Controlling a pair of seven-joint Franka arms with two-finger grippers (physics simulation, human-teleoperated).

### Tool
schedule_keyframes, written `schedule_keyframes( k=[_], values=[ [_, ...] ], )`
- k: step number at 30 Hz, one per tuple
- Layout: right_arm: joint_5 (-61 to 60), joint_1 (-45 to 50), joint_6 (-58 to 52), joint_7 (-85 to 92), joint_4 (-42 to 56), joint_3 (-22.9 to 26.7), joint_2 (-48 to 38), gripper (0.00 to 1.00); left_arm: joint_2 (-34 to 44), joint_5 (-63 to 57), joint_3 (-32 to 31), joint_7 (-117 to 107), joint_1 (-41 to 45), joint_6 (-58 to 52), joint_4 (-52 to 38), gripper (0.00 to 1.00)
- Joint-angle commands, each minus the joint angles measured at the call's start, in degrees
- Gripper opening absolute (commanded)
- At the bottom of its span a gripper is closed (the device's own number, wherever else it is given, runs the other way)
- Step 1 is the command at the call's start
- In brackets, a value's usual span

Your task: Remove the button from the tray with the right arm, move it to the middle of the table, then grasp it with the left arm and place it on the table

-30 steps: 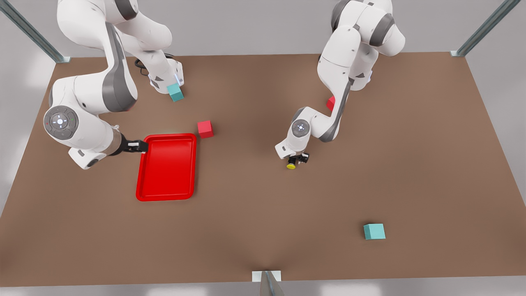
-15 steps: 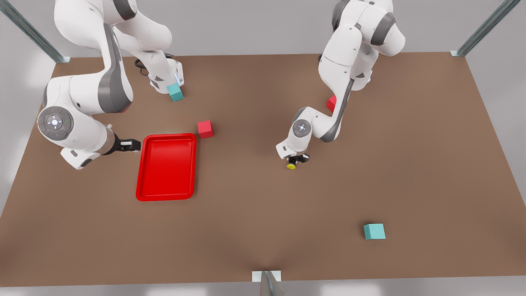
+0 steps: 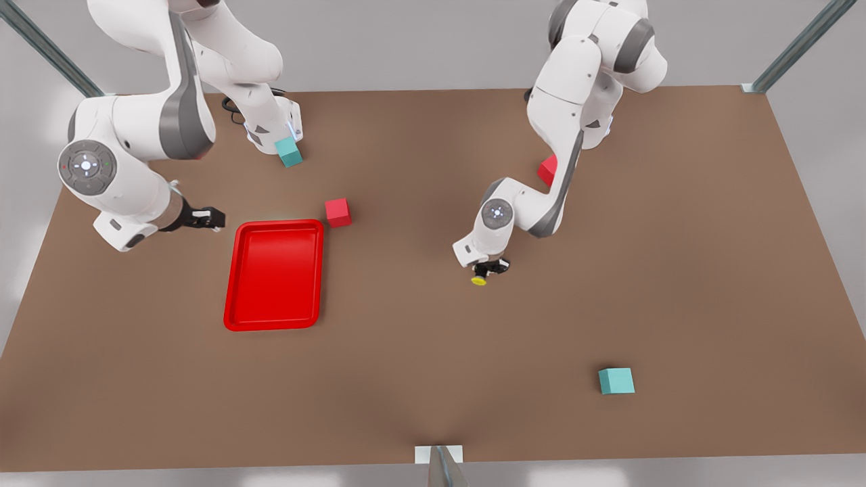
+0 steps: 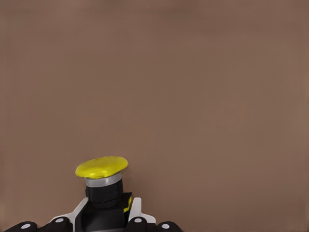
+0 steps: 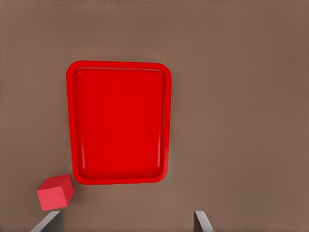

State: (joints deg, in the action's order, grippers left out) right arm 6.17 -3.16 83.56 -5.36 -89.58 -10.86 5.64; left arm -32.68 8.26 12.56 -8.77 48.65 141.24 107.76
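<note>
Your left tool (image 3: 488, 269) grips the button (image 3: 480, 279) low over the bench (image 3: 419, 379) (right tool (image 3: 215, 218) gaping, idle beside the tray (image 3: 273, 275)); release high and it may topple.

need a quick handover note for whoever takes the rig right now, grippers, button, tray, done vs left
Left gripper: shut on the button, near the table's middle, yellow cap toward the camera; contact with the table unclear.
Right gripper: open, holding nothing, off the tray's far corner on the front view's left.
Tray: nothing in it, red cube beside its other far corner.
Done: button taken out and handed to the left arm.
Left: set it down, release.
</note>
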Motion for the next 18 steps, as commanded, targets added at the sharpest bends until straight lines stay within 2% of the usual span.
schedule_keyframes(
  k=[1,3,6,10,11,12,15,18],
  values=[
    [-0.2,0.5,0.3,1.1,0.3,-0.1,0.0,1.00,0.7,-0.1,1.1,2.1,0.0,-10.1,-1.9,0.42],
    [-0.1,0.5,0.3,1.2,0.6,0.0,0.0,1.00,1.1,-0.3,3.6,-4.7,0.4,-10.4,-3.1,0.42],
    [-0.1,0.4,-0.7,1.2,0.5,0.0,0.0,1.00,0.8,-14.2,3.8,-51.3,1.7,-20.4,-11.0,0.43],
    [-0.1,0.4,-0.9,1.1,0.6,0.0,0.1,1.00,-0.4,-26.4,3.7,-102.0,2.3,-21.8,-11.8,0.43],
    [-0.1,0.4,-0.9,1.1,0.6,0.0,0.1,1.00,-0.5,-32.8,3.8,-119.4,2.4,-22.5,-11.8,0.43],
    [-0.1,0.5,-0.9,1.1,0.6,0.0,0.1,1.00,-0.5,-38.1,3.8,-131.9,2.4,-27.1,-11.8,0.46],
    [-0.1,0.5,-0.9,1.1,0.7,0.0,0.1,1.00,-0.7,-42.6,3.7,-143.4,2.8,-31.7,-11.7,0.46],
    [-0.1,0.4,-0.9,1.1,0.6,0.0,0.1,1.00,-4.7,-54.8,3.6,-160.9,5.8,-37.0,-11.7,0.46]
  ],
)
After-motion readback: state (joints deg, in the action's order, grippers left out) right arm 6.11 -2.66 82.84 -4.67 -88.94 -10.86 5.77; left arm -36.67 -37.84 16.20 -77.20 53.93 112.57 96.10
